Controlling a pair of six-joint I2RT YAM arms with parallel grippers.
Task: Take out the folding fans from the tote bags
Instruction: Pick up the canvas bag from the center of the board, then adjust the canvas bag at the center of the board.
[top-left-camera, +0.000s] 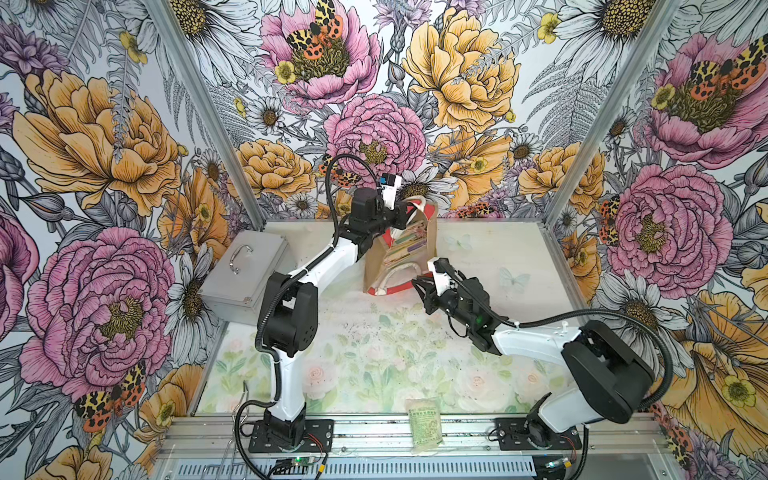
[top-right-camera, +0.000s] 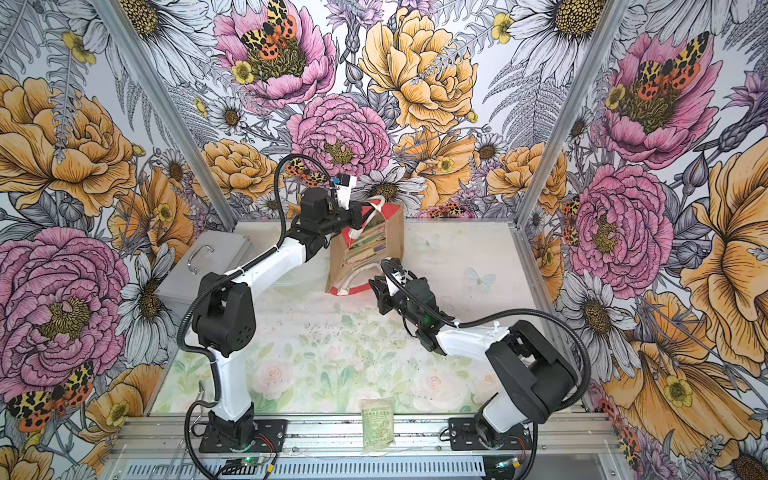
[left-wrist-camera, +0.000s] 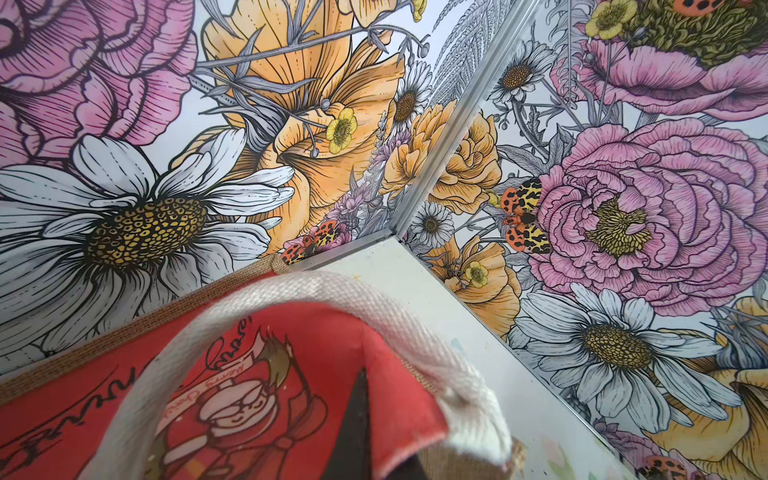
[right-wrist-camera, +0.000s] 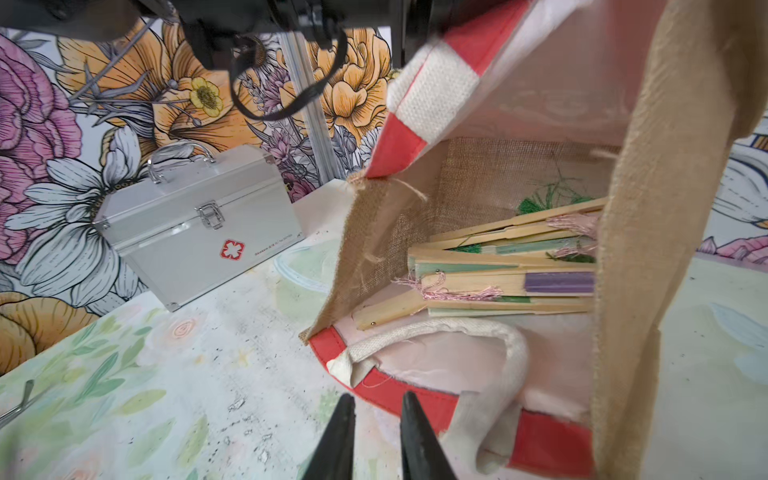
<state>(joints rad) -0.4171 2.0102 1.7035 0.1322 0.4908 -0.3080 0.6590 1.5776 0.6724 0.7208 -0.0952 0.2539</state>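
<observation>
The tote bag (top-left-camera: 431, 232) (top-right-camera: 397, 237) lies tipped at the back middle of the table, its mouth facing the front. Inside it lie several closed folding fans (top-left-camera: 405, 245) (top-right-camera: 365, 246) (right-wrist-camera: 507, 276), with wooden ribs, green and purple cloth and pink tassels. My left gripper (top-left-camera: 400, 216) (top-right-camera: 356, 218) is shut on the bag's raised red rim (left-wrist-camera: 407, 399) beside a white handle (left-wrist-camera: 332, 291), holding the mouth up. My right gripper (top-left-camera: 417, 286) (top-right-camera: 374, 286) (right-wrist-camera: 376, 401) sits just before the lower red rim (right-wrist-camera: 419, 399). Its jaws stand a narrow gap apart with nothing between them.
A grey metal case (top-left-camera: 245, 274) (top-right-camera: 199, 266) (right-wrist-camera: 199, 224) stands at the back left, close to the left arm. A green printed packet (top-left-camera: 424, 422) (top-right-camera: 376, 422) lies at the table's front edge. The bag's other white handle (right-wrist-camera: 457, 332) droops across the lower rim.
</observation>
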